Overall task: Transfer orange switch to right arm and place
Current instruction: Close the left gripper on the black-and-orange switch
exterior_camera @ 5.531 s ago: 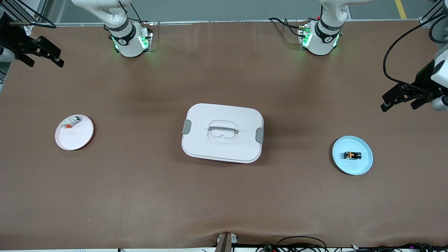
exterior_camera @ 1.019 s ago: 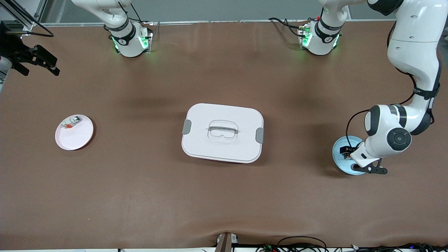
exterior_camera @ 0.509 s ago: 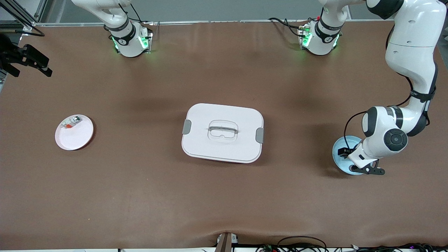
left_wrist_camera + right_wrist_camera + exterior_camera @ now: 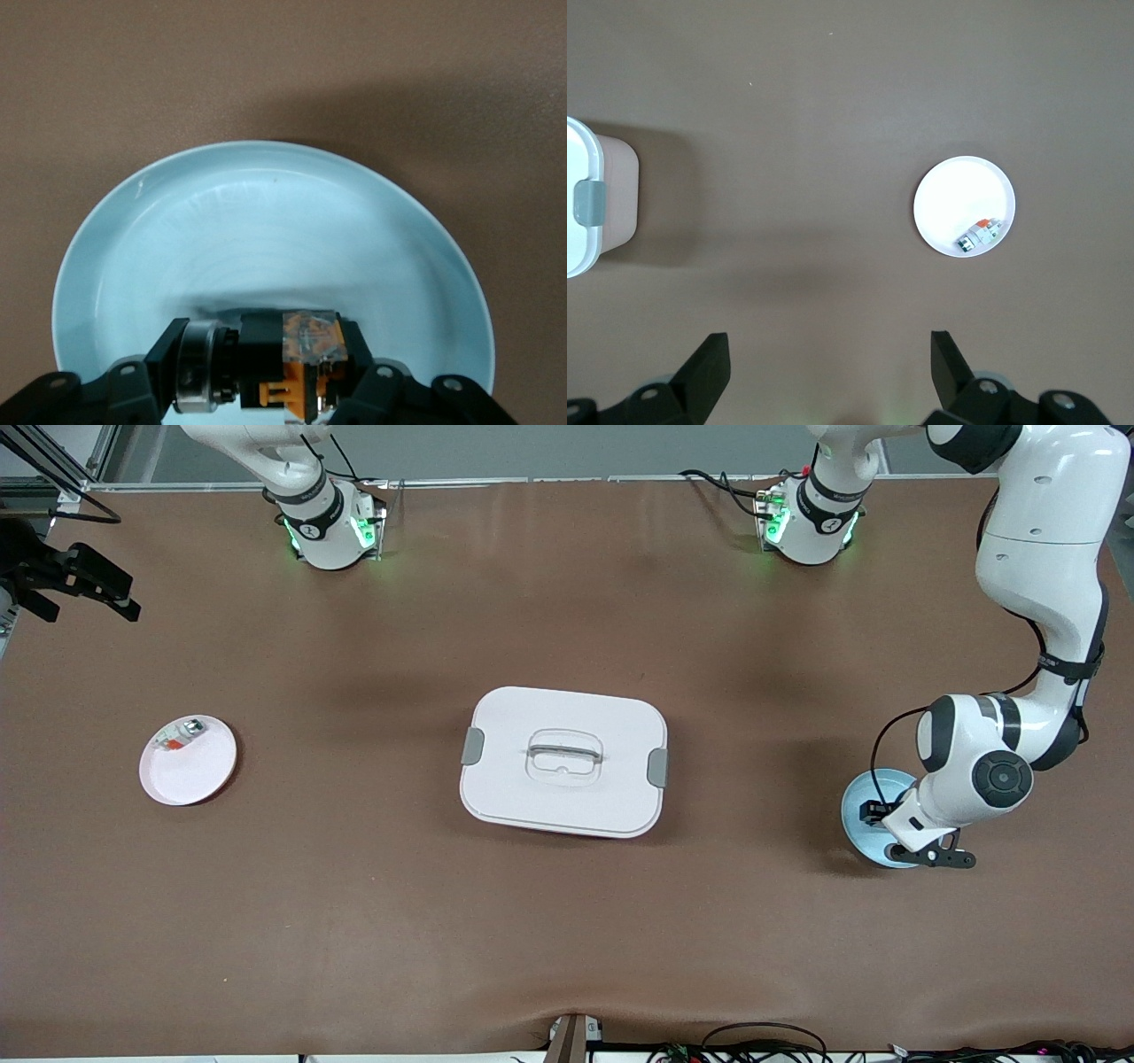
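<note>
The orange switch [image 4: 306, 350], a stubby black part with an orange block and a silver ring, lies on its side on the pale blue plate [image 4: 266, 221] at the left arm's end of the table. My left gripper [image 4: 266, 376] is down on that plate [image 4: 858, 828], with one finger against each end of the switch. In the front view my left gripper [image 4: 879, 815] covers the switch. My right gripper [image 4: 75, 584] hangs open and empty over the table edge at the right arm's end; the right wrist view shows its spread fingers [image 4: 709, 367].
A white lidded box [image 4: 563, 762] with grey latches stands mid-table; its edge shows in the right wrist view [image 4: 585, 204]. A white plate [image 4: 190, 775] near the right arm's end holds a small white-silver part with a red bit [image 4: 180, 735], also seen from the right wrist [image 4: 979, 235].
My left arm came in from the table's edge and settled onto the blue plate, its fingers closing round the switch. My right gripper shifted slightly.
</note>
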Controlling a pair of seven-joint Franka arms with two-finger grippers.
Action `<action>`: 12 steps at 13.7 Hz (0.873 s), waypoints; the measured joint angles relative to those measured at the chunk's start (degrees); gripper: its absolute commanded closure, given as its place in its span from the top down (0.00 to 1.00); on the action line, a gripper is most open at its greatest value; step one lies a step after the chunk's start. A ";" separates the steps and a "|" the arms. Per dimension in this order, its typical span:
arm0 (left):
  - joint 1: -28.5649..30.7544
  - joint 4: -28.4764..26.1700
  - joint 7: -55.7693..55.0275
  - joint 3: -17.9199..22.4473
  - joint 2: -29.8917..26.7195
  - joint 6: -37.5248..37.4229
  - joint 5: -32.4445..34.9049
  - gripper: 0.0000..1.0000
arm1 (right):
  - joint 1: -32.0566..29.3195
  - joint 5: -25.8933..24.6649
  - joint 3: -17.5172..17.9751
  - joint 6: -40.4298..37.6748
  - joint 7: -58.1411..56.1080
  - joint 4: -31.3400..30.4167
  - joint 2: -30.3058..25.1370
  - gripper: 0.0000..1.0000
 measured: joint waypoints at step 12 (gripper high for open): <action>0.16 1.80 -0.01 0.00 -0.66 0.03 0.00 0.29 | 0.02 0.00 0.00 -0.16 0.96 0.00 0.07 1.00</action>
